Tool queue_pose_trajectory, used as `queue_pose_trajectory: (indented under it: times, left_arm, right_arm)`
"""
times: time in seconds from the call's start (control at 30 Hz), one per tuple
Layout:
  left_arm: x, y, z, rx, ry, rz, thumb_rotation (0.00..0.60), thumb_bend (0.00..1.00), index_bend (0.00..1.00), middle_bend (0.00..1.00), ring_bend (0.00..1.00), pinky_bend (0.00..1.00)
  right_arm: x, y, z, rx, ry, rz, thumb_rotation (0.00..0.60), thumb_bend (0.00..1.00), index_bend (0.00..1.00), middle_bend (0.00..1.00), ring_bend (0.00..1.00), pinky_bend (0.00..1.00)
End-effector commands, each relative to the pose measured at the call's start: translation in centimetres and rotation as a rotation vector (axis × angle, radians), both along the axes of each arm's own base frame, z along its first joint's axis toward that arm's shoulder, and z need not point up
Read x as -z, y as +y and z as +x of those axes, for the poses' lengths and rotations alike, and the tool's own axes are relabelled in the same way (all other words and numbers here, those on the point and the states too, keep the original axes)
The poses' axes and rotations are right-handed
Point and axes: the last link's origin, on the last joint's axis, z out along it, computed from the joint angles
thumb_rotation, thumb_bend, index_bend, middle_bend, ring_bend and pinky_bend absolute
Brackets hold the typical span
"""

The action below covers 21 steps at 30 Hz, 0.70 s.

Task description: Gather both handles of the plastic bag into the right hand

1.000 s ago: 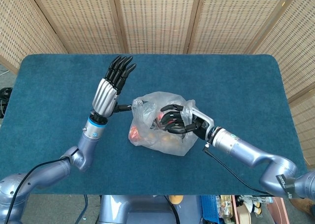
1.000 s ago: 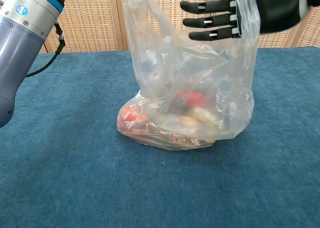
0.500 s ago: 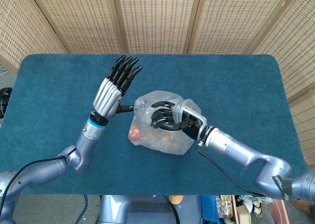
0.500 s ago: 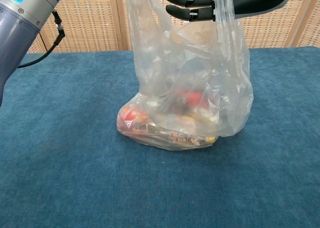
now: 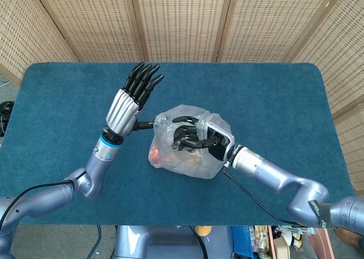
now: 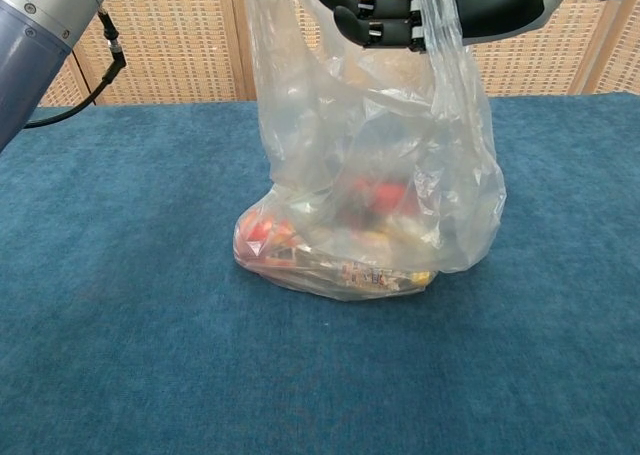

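A clear plastic bag (image 5: pixel 190 156) (image 6: pixel 370 185) with red and yellow items inside stands mid-table, pulled up tall. Its right handle (image 5: pixel 215 124) (image 6: pixel 437 20) is looped over my right hand (image 5: pixel 196 136) (image 6: pixel 425 5), which reaches into the bag's mouth from the right with its fingers curled in. My left hand (image 5: pixel 132 97) is raised just left of the bag, fingers straight and apart. Its thumb points at the bag's left handle (image 5: pixel 160 122) and touches it; I cannot tell whether the handle hangs on the thumb. In the chest view only the forearm of my left arm (image 6: pixel 45 30) shows.
The blue felt table (image 5: pixel 273 94) (image 6: pixel 120 355) lies under the bag, with woven screens (image 5: pixel 182 20) behind its far edge. A black cable (image 5: pixel 256 199) trails under the right forearm, and another (image 6: pixel 100 70) hangs from the left arm.
My right hand has shifted a little left inside the bag's mouth and its fingers have curled in a little more. The left hand has barely moved.
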Motion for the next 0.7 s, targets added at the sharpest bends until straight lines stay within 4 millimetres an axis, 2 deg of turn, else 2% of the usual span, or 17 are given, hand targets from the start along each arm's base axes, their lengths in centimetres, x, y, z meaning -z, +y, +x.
queue_pose_trajectory:
  times: [0.03, 0.23, 0.7]
  left_arm:
    - [-0.1, -0.1, 0.2, -0.001, 0.009, -0.003, 0.600, 0.15, 0.00, 0.00, 0.00, 0.00]
    - [-0.5, -0.6, 1.0, 0.019, 0.021, 0.012, 0.600, 0.15, 0.00, 0.00, 0.00, 0.00]
    - [-0.7, -0.5, 1.7, 0.018, 0.050, 0.039, 0.600, 0.15, 0.00, 0.00, 0.00, 0.00]
  right_arm:
    - [0.2, -0.2, 0.0, 0.018, -0.014, -0.009, 0.600, 0.21, 0.30, 0.48, 0.39, 0.45]
    - [0.7, -0.4, -0.2, 0.027, 0.010, -0.030, 0.600, 0.23, 0.32, 0.48, 0.40, 0.38]
    - [1.2, 0.3, 0.2, 0.004, 0.022, -0.041, 0.600, 0.25, 0.34, 0.48, 0.41, 0.38]
